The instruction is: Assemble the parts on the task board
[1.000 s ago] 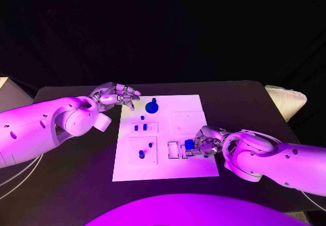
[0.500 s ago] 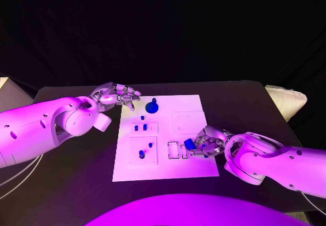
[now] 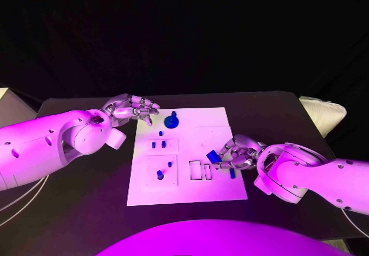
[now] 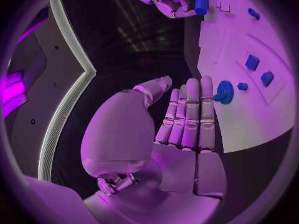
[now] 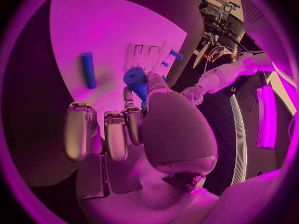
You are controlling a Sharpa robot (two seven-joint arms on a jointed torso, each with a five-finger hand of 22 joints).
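The white task board (image 3: pixel 188 186) lies mid-table. My right hand (image 3: pixel 238 154) hovers over its right side and pinches a blue block (image 3: pixel 213 156), seen in the right wrist view as the blue block (image 5: pixel 136 78) at the fingertips. A blue rod (image 3: pixel 232 173) lies loose on the board just nearer than that hand, also the blue rod (image 5: pixel 87 69). Two empty narrow slots (image 3: pixel 200 171) sit left of it. My left hand (image 3: pixel 132 109) hangs at the board's far left corner, holding nothing, its fingers (image 4: pixel 187 114) straight, beside a round blue knob (image 4: pixel 224 92).
On the board stand the round blue knob (image 3: pixel 171 121), a small blue stud (image 3: pixel 161 133), two small blue pieces (image 3: pixel 159 144) in a square frame and a blue peg (image 3: pixel 160 174) in a nearer frame. A pale cushion-like object (image 3: pixel 323 114) sits past the table's right edge.
My right hand has lifted the blue block a little up and away from the slots, uncovering the blue rod lying on the board. The left hand has stayed put.
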